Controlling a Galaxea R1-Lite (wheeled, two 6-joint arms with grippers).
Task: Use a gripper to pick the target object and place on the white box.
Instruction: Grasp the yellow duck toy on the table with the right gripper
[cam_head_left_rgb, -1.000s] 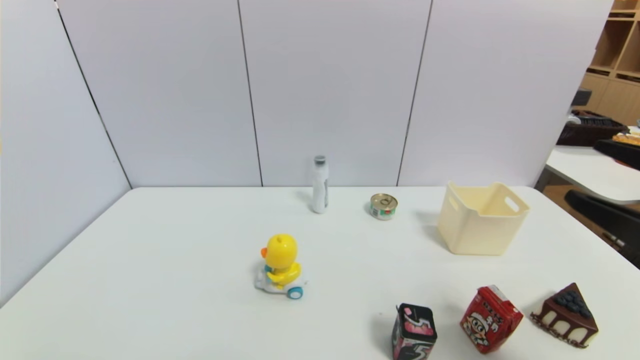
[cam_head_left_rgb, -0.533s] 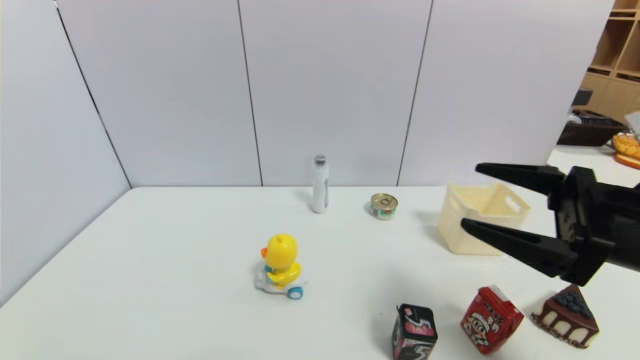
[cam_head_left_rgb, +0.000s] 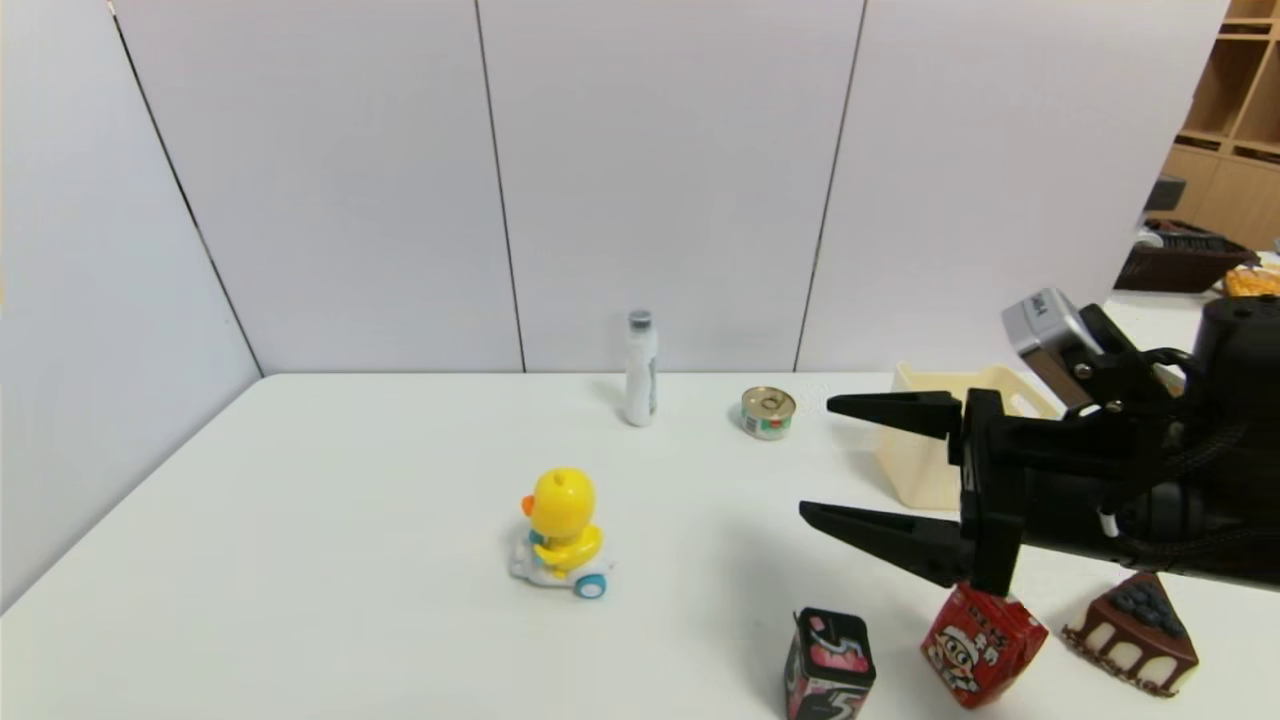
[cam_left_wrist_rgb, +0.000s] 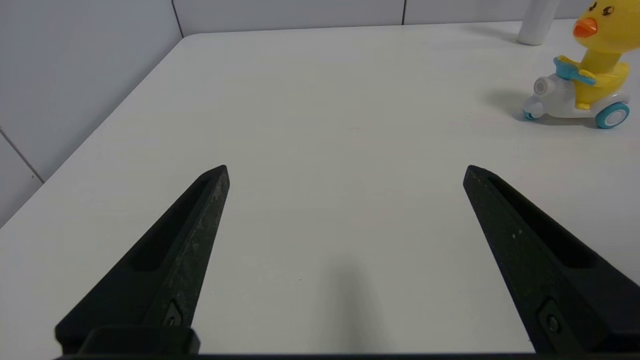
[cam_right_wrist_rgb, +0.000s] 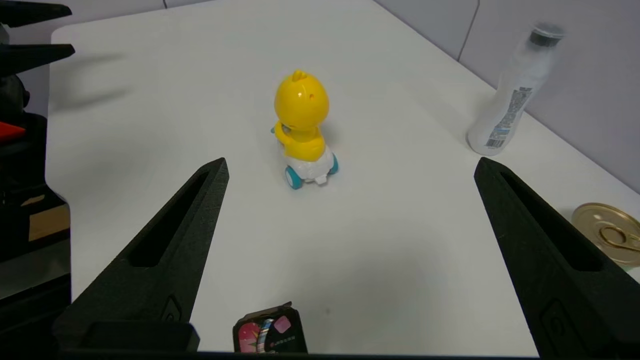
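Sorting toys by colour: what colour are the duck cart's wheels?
Blue, with white hubs, on the duck cart; clearest in the left wrist view.

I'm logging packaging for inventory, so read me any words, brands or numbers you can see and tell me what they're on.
No text can be read with certainty.
Red carton: cartoon face and lettering, too blurred.
Black-pink carton: large figure, possibly "5", unsure.
White bottle: label print and barcode, too small.
Tin can: label unreadable.

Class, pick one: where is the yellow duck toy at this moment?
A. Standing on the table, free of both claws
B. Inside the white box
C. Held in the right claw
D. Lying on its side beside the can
A: the duck toy stands upright on the table, with the open right claw well short of it and empty.
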